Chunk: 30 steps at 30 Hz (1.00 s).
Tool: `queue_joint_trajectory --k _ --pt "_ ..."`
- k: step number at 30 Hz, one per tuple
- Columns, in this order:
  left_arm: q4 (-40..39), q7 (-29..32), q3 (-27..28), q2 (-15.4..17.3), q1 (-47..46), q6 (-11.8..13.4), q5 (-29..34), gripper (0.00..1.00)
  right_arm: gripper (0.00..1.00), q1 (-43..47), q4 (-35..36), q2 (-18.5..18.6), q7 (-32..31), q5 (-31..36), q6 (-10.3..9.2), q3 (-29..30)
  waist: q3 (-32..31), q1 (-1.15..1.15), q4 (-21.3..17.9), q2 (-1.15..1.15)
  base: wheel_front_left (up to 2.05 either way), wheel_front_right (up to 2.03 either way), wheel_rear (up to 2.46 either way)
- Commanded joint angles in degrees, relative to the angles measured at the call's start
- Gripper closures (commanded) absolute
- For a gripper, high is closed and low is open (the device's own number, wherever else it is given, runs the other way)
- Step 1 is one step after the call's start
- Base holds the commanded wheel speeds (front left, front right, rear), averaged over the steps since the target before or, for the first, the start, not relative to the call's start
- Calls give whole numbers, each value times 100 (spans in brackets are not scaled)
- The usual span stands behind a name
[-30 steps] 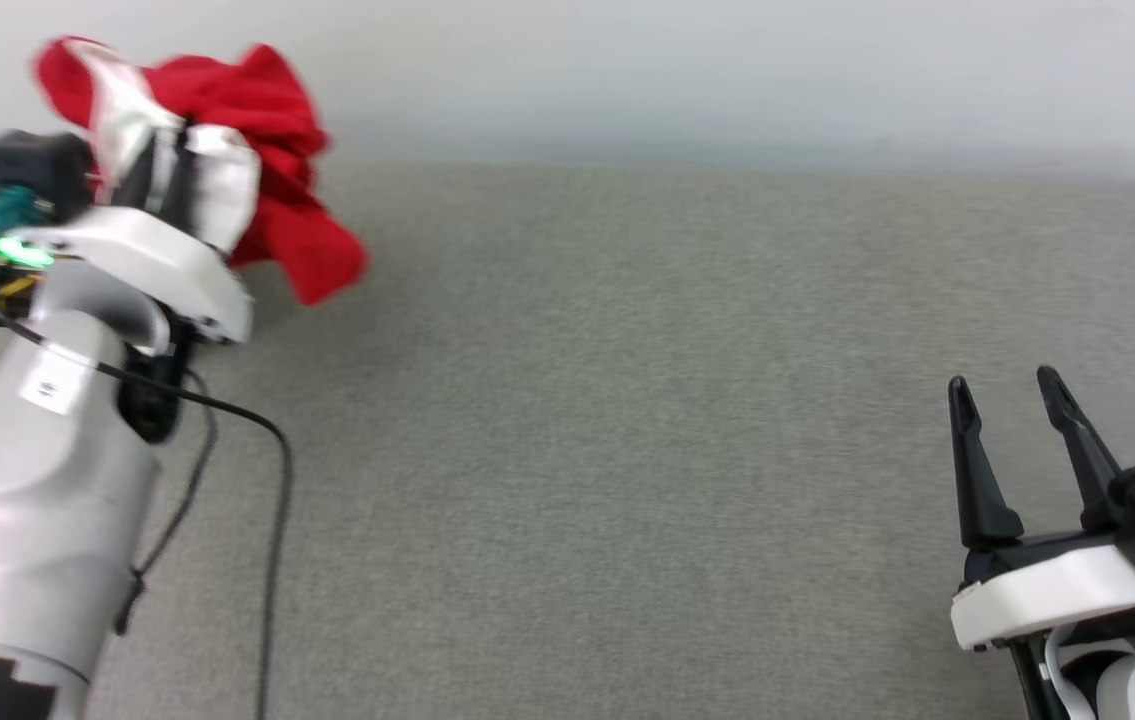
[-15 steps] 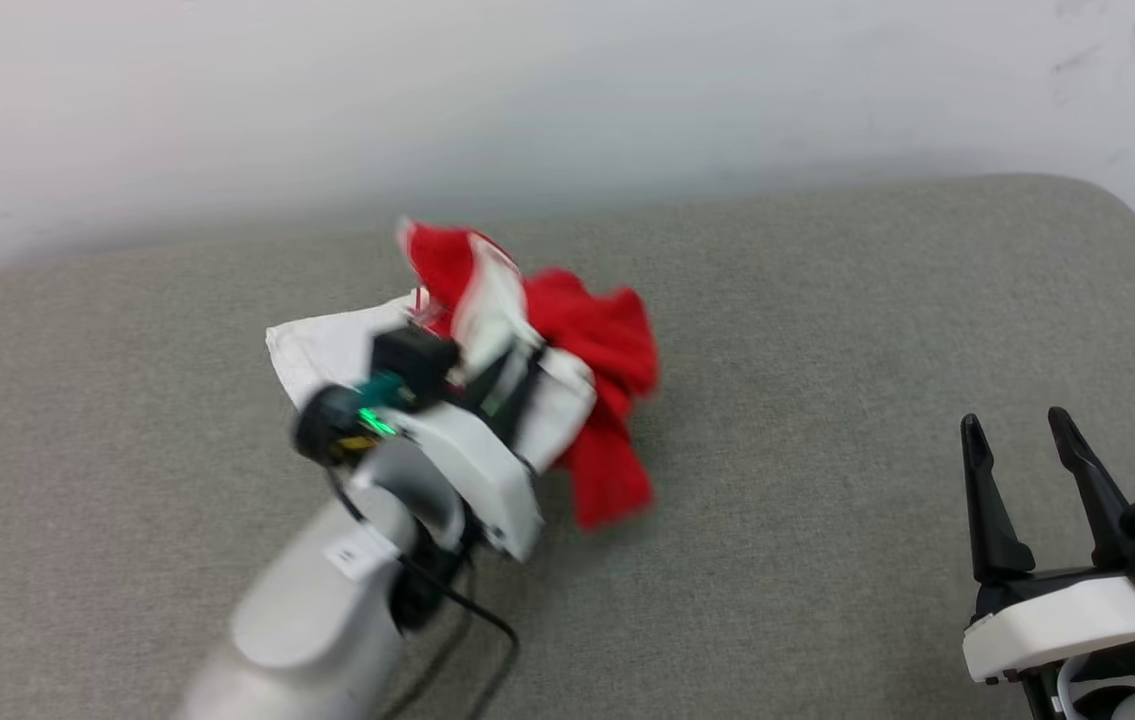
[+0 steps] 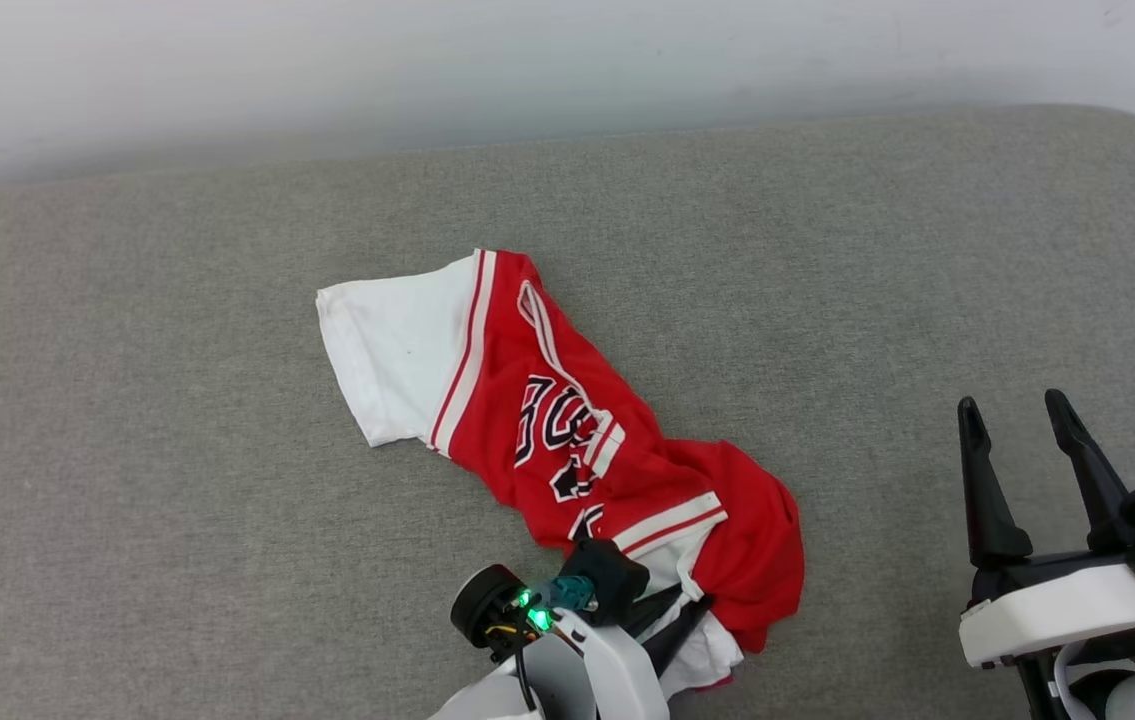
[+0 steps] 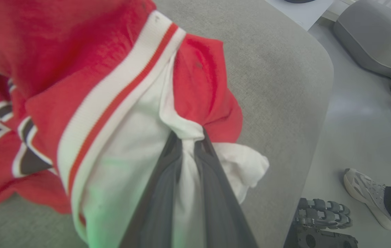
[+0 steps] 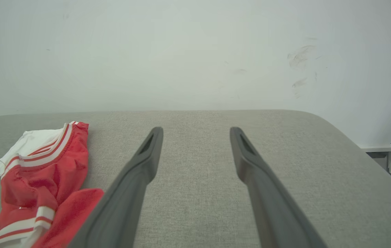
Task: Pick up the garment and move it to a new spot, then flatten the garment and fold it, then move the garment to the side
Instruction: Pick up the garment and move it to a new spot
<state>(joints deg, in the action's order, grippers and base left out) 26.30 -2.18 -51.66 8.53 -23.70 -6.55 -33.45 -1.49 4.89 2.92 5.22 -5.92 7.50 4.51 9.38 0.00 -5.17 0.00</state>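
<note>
Head view has the red jersey [image 3: 547, 420] lying rumpled across the middle of the grey bench [image 3: 177, 500], with one white sleeve spread flat at its far end. The left tool [image 4: 189, 136] is clenched on bunched white sleeve cloth at the near end. The right tool [image 3: 1012, 420] is spread and empty, well apart.

Folds of the garment [image 3: 497, 380] hide some numerals [image 3: 542, 415]; at lower middle, its cloth covers the left pincer [image 3: 689, 612] tips.
</note>
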Motion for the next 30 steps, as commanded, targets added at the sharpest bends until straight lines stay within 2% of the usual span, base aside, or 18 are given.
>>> queue_joint_trajectory --k 1,3,4,5,6,10,18,24,30 --pt "-38 -20 -52 -28 66 -23 45 100 0 -84 -24 -6 29 7 -2 1 29 0 41 0 0 0 0" --pt "-62 -55 -167 -42 104 -48 49 97 0 -100 -43 -5 50 16 -2 8 19 0 82 0 0 0 0" --pt "-83 -106 -214 -34 91 -55 105 62 0 -96 -57 -5 59 17 -2 15 -9 0 109 0 0 0 0" --pt "-116 -170 -245 -38 71 -47 127 12 0 -92 -69 -5 52 31 -2 15 -42 0 135 0 0 0 0" --pt "-146 -241 -264 -37 47 -47 160 0 0 -81 -76 -5 49 33 -2 25 -85 0 166 0 0 0 0" --pt "-347 -665 -212 -36 -2 12 268 0 0 41 -125 -5 7 67 -2 42 -328 0 284 0 0 0 0" --pt "-844 -1210 235 112 216 410 316 0 0 323 -86 -5 -135 128 -2 19 -820 0 452 0 0 0 0" --pt "-1191 -1299 1070 407 519 957 249 0 0 500 11 -5 -218 92 -2 -36 -970 0 455 0 0 0 0" --pt "-1509 -1301 1934 766 917 1280 292 0 0 610 51 -5 -268 65 -2 -49 -1036 0 469 0 0 0 0"
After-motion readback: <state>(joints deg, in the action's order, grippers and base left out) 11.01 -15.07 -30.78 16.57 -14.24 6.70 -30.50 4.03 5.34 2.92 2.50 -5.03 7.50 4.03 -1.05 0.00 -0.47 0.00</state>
